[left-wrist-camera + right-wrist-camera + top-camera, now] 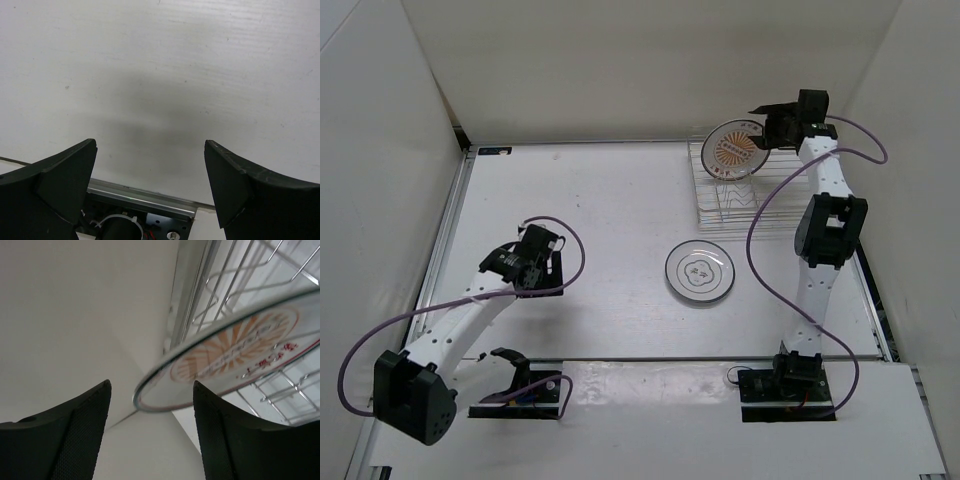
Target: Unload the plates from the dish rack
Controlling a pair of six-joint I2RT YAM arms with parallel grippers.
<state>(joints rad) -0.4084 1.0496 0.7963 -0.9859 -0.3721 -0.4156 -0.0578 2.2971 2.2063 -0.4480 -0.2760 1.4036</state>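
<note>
Right hand (765,125), fingers apart, straddles the rim of the sunburst plate (733,150) in the dish rack (740,200). Left hand (150,145) gapes over the table (580,200), well apart from a flat white plate (699,272).

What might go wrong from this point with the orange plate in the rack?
The right tool stands open around only the rim of the orange plate; a shallow pinch may slip on lifting.
The plate sits among the wires of the rack; pulling it out askew may snag and drag the rack.
The white plate lies flat near the rack; a careless set-down may hit it.
</note>
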